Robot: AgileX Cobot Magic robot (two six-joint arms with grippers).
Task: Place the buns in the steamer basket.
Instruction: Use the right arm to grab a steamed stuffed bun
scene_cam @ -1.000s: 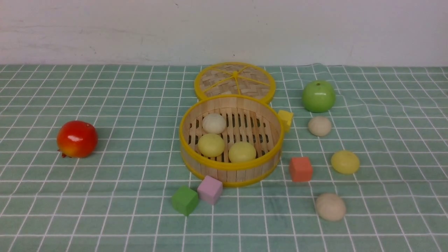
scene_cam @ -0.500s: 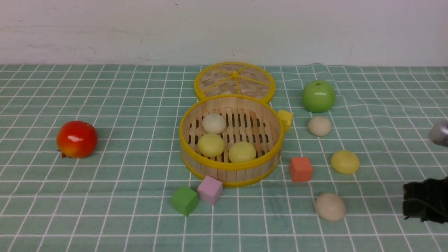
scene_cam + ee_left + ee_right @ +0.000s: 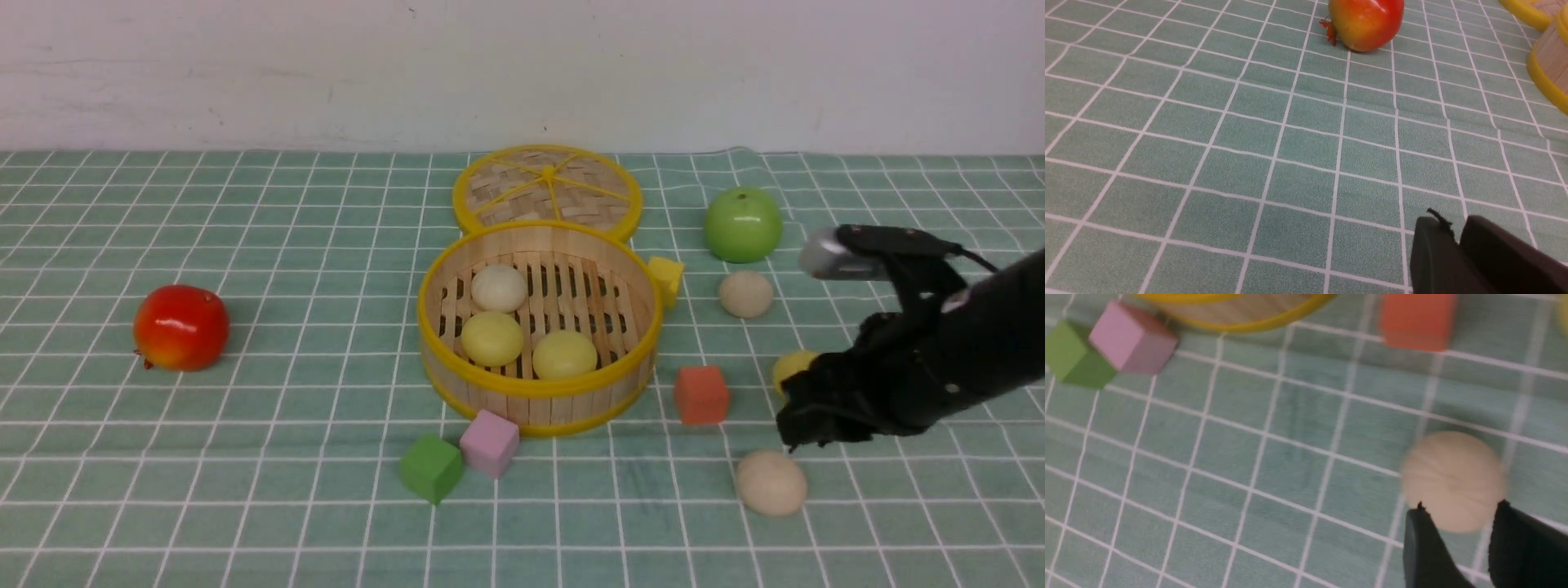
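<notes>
The steamer basket [image 3: 539,390] stands mid-table with three buns inside: one off-white [image 3: 499,287] and two pale yellow [image 3: 492,338], [image 3: 564,354]. To its right, three buns lie on the cloth: a beige one [image 3: 745,294], a yellow one [image 3: 792,365] half hidden by my right arm, and a beige one [image 3: 771,482] nearest the front. My right gripper [image 3: 796,429] hovers just above and to the right of that front bun [image 3: 1453,479], open and empty, its tips [image 3: 1459,508] not touching it. My left gripper [image 3: 1453,222] is slightly open and empty over bare cloth.
The woven lid [image 3: 547,189] lies behind the basket. A green apple [image 3: 743,224] sits at the back right and a red fruit [image 3: 180,325] at the left. An orange cube [image 3: 701,394], a yellow cube [image 3: 667,278], a pink cube [image 3: 489,442] and a green cube [image 3: 430,467] ring the basket.
My right arm has come in from the right edge and moved left towards the front beige bun, now covering part of the yellow bun. Nothing else has moved.
</notes>
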